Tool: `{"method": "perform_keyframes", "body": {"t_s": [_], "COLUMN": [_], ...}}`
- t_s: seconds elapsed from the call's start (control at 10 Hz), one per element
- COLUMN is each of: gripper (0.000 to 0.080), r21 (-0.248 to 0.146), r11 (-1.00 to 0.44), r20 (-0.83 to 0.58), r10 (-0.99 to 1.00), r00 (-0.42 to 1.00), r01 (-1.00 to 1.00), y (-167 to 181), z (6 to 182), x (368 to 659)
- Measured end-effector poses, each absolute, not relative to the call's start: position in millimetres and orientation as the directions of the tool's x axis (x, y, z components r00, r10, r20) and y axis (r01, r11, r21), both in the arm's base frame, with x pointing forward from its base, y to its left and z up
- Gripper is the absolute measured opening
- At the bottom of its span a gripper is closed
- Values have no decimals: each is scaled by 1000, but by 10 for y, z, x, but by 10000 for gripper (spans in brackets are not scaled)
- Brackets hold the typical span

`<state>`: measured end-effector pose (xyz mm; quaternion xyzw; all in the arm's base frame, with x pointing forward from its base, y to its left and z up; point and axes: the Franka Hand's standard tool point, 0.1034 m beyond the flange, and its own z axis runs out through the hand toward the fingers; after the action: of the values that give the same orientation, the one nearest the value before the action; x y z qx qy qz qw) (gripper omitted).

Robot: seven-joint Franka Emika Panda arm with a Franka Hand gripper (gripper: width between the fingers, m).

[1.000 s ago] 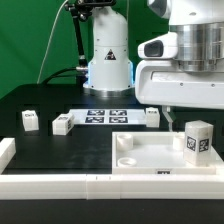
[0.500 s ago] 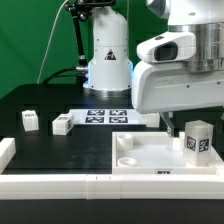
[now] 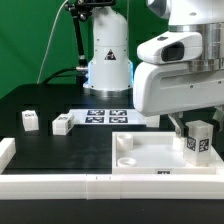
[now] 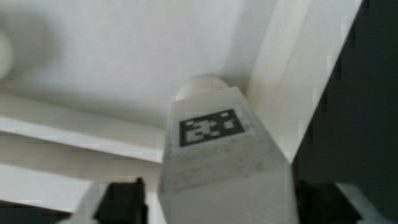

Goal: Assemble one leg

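A leg (image 3: 198, 138), a small white block with a black-and-white tag, stands upright on the large white panel (image 3: 150, 158) near its corner at the exterior view's right. My gripper (image 3: 192, 124) is right above it, with the fingers down around its top. In the wrist view the leg (image 4: 217, 130) rises between the two dark fingers (image 4: 121, 202), with a gap on each side. The gripper (image 4: 228, 205) is open. Two more legs (image 3: 30, 119) (image 3: 63, 124) lie on the black table at the exterior view's left.
The marker board (image 3: 105, 116) lies behind the panel, in front of the arm's white base (image 3: 108, 65). A white rail (image 3: 50, 186) runs along the front edge, with a raised end (image 3: 5, 150) at the left. The panel has a round socket (image 3: 124, 143).
The gripper has turned, so its fingers now straddle the top of the standing leg. The leg has not moved.
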<state>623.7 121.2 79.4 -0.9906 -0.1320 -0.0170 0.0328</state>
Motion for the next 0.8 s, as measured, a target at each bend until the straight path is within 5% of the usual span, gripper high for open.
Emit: {"method": "perform_keyframes", "body": {"t_s": [0.1,0.6,0.8], "gripper": [289,290,290], "r21": [-60,-64,-65], "r11": [-963,-976,-997], "r20": [42,39,24], "r10": [260,206,-46], "r00": [965,978,999], "r01": [262,208,-44], "y": [1207,1207,1204], "z": [795,794,798], "x": [6238,6238,6240]}}
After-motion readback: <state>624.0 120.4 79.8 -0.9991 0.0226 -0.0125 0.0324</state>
